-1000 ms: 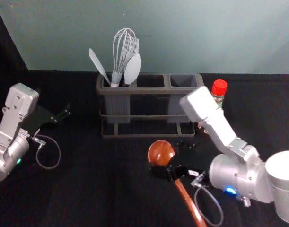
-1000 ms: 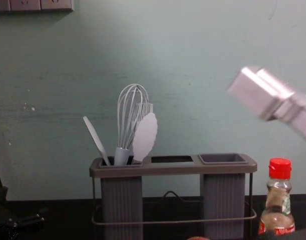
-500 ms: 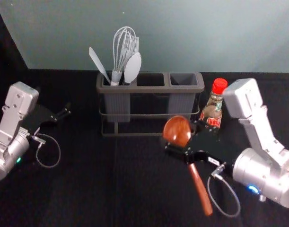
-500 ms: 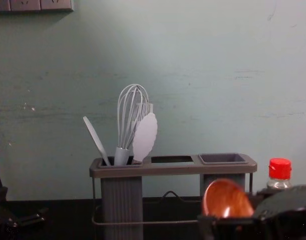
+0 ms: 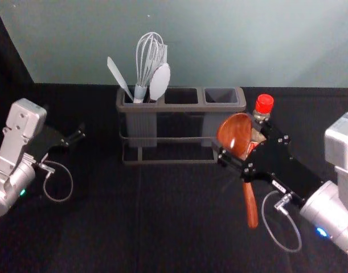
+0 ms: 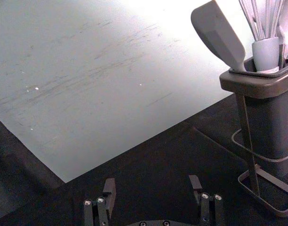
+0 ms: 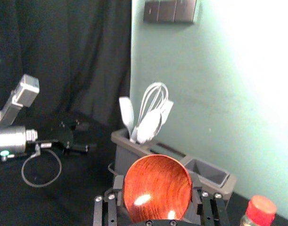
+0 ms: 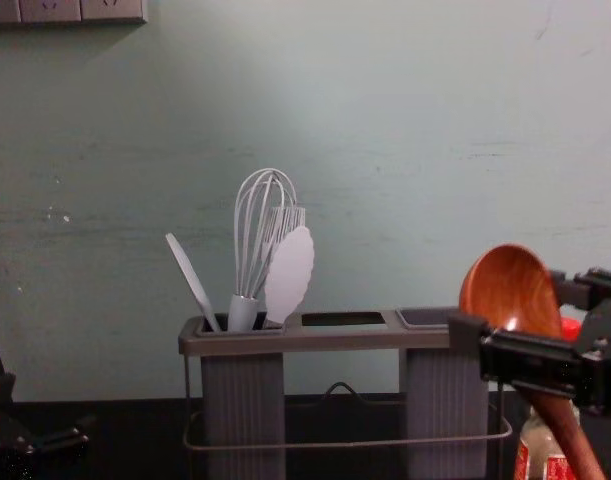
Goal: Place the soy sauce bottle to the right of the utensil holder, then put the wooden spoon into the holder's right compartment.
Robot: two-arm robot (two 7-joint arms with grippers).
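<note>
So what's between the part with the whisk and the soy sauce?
The middle compartment and the right compartment, side by side, in the head view.

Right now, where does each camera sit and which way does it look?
Head: on top, facing forward and down at the utensil holder; left arm and right arm show.
Left wrist: faces the holder's left end and the wall; left gripper shows, jaws open.
Right wrist: faces the holder past the right gripper, jaws gripping the wooden spoon.
Chest: low, facing forward; both grippers show.
Head and chest both see the whisk.
</note>
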